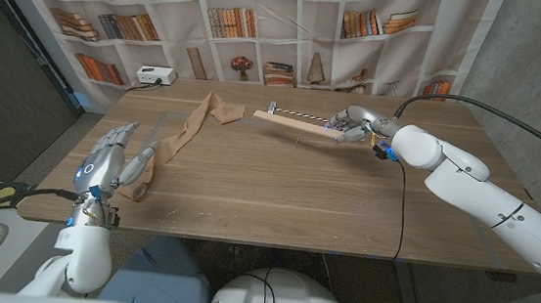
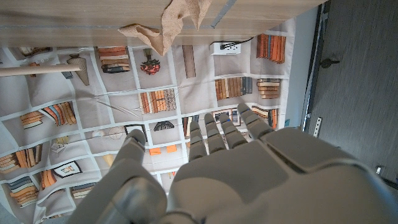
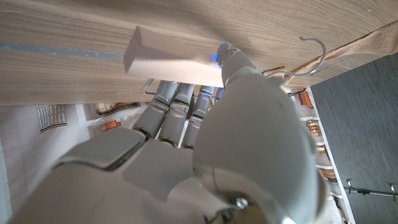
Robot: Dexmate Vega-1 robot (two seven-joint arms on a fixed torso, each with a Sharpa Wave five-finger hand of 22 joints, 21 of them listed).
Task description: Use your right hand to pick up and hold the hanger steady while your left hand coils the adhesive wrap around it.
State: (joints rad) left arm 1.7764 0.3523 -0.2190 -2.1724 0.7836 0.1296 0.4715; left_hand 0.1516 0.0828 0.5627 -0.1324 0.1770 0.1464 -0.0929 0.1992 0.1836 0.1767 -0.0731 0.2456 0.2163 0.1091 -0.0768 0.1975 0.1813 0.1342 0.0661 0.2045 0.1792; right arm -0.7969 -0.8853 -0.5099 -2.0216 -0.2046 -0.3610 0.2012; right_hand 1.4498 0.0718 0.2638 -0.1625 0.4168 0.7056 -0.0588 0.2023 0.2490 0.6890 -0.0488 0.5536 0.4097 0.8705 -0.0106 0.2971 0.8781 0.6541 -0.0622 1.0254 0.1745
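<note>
A pale wooden hanger with a metal hook is held up over the far middle of the table. My right hand grips its right end, thumb over the bar and fingers curled under it. A tan adhesive wrap trails as a crumpled strip from beside the hanger toward the near left, ending in a small roll. My left hand hovers just left of that roll, fingers apart and holding nothing. The left wrist view shows the left hand with the wrap and the hanger beyond it.
A white power box sits at the table's back left. A black cable runs from my right wrist across the table to its near edge. A bookshelf-print backdrop hangs behind the table.
</note>
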